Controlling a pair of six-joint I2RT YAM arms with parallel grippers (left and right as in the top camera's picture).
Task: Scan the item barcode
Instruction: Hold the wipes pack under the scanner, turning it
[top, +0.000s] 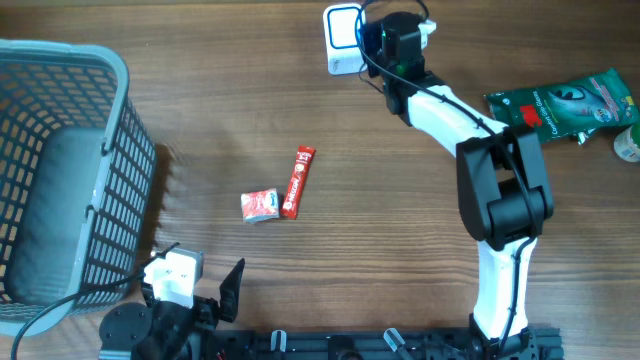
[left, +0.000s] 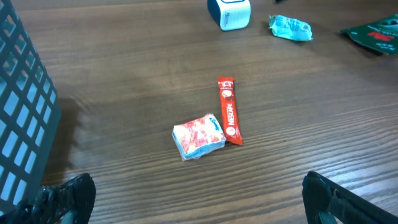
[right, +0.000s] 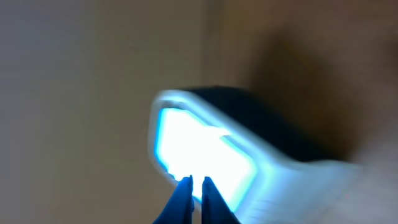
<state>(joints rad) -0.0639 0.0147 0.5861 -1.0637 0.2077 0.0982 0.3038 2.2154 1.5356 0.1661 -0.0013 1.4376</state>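
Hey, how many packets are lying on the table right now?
4. A red stick and a small red-and-white pack beside it mid-table, a crumpled teal packet right of the scanner, a green bag far right. A pale object at the edge may be another.

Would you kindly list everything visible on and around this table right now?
table: one, brown wood, under everything
basket: one, grey-blue, left side
scanner: one, white with lit window, far centre
stick sachet: one, red, centre
small packet: one, red and white, left of sachet
crumpled wrapper: one, teal, right of scanner
pouch: one, green, far right
pale object: one, whitish, right edge, unidentifiable
left tool: one, black, open, near basket
right tool: one, dark, shut, at scanner
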